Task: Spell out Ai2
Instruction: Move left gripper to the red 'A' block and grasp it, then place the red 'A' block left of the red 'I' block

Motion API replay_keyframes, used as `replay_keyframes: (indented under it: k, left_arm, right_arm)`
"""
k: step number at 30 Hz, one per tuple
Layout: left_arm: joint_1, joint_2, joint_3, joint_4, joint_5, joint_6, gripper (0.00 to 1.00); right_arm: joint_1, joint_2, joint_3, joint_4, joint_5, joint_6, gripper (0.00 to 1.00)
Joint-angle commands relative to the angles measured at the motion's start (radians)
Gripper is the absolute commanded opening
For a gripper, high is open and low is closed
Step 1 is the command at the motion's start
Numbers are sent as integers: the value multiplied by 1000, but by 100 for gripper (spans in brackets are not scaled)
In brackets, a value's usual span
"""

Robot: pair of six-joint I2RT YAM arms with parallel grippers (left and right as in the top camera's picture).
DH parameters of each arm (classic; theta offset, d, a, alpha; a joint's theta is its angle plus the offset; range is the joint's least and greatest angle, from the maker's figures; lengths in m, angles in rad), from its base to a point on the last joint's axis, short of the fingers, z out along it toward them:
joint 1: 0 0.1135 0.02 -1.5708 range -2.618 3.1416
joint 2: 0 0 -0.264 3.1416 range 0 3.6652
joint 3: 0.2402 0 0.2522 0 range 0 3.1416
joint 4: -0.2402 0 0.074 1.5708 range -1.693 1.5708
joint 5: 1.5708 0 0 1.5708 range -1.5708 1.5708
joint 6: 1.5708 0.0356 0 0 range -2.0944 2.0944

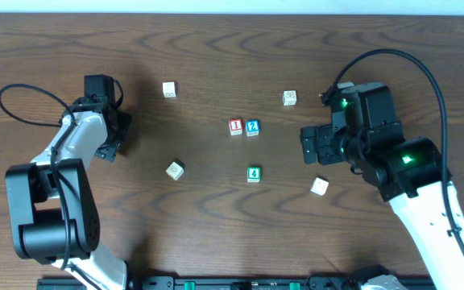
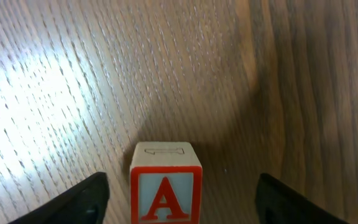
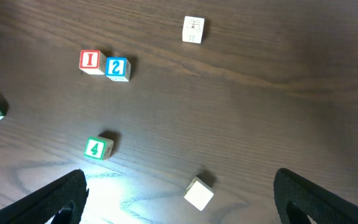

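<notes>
**Left wrist view: the A block is sitting between spread fingers, not gripped**

Closest to the lens, the left gripper is hanging low over the table with its jaws standing wide apart. The two dark fingers are showing only at the bottom corners, and nothing is being held. The A block is resting on the wood directly between them, a little nearer the finger on the picture's left and touching neither. Its red letter is facing the camera. Being a cube, it has no long axis to worry about; its sides are looking roughly square to the jaws, so a straight close should be catching it.

Farther out, in the middle of the table, the I block and the 2 block are sitting side by side, touching. The A is going to need a spot just beside the I, on the side away from the 2. The left arm is plainly the nearer one for this; from overhead its gripper is hiding the block.

Across the table, the right gripper is hovering with jaws open and empty, well apart from the pair.
</notes>
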Motion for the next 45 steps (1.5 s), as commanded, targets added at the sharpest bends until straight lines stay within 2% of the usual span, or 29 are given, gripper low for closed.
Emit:
replay_keyframes:
  k: [1, 12, 17, 23, 28, 31, 34, 39, 45]
  left_arm:
    - [6, 5, 20, 0, -19, -1, 70]
    - [6, 5, 20, -4, 0, -1, 46]
    - [6, 5, 20, -8, 0, -1, 43]
    - [6, 6, 20, -11, 4, -1, 30]
    - [6, 6, 20, -16, 5, 2, 27]
    - [6, 6, 20, -16, 6, 27, 22]
    - [6, 5, 31, -34, 27, 98, 5]
    - [-22, -7, 141, -147, 34, 251, 5]
    - [-182, -50, 267, -153, 45, 576, 5]
  right_arm:
    - [-10, 5, 2, 2, -4, 9, 95]
    - [-10, 5, 2, 2, -4, 9, 94]
    - [-10, 5, 2, 2, -4, 9, 94]
    - [-10, 5, 2, 3, -3, 9, 94]
    - [-10, 5, 2, 6, -3, 9, 94]
    - [-10, 5, 2, 14, -3, 9, 95]
    - [-10, 5, 2, 23, -3, 9, 94]
    - [-10, 5, 2, 60, -3, 9, 95]
    - [-10, 5, 2, 97, -3, 10, 94]
